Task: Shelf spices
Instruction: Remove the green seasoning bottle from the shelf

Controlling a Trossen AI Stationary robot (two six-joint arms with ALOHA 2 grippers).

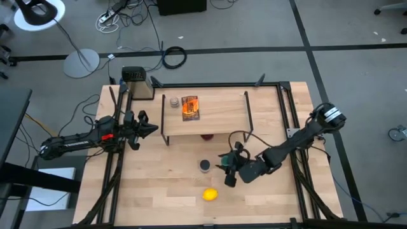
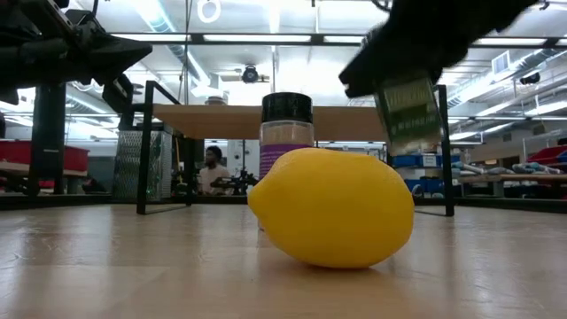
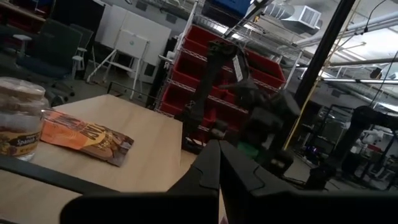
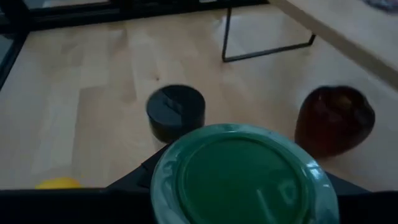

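The shelf (image 1: pixel 219 119) stands at the table's middle far side. On its wooden top are a pale jar (image 1: pixel 173 102) and a flat orange packet (image 1: pixel 190 107). The purple jar with a black lid (image 1: pixel 205 166) stands upright on the table in front of the shelf. My right gripper (image 1: pixel 230 166) hovers just right of it, shut on a green-lidded jar (image 4: pixel 239 174). My left gripper (image 1: pixel 149 129) waits shut beside the shelf's left end, above the table, touching nothing. My right gripper has the green jar between its two fingers (image 4: pixel 134 177). In the wrist view the jar's lid (image 4: pixel 239 174) hides the place of contact. In the low view the jar's labelled body (image 2: pixel 409 111) hangs below the gripper, slightly tilted and clear of the table.
A yellow lemon (image 1: pixel 210 194) lies on the table near the front edge. A dark red round object (image 1: pixel 207 135) sits under the shelf's near edge. A metal grater (image 1: pixel 138 83) stands at the far left corner. Black rails (image 1: pixel 294 146) run along the table's sides.
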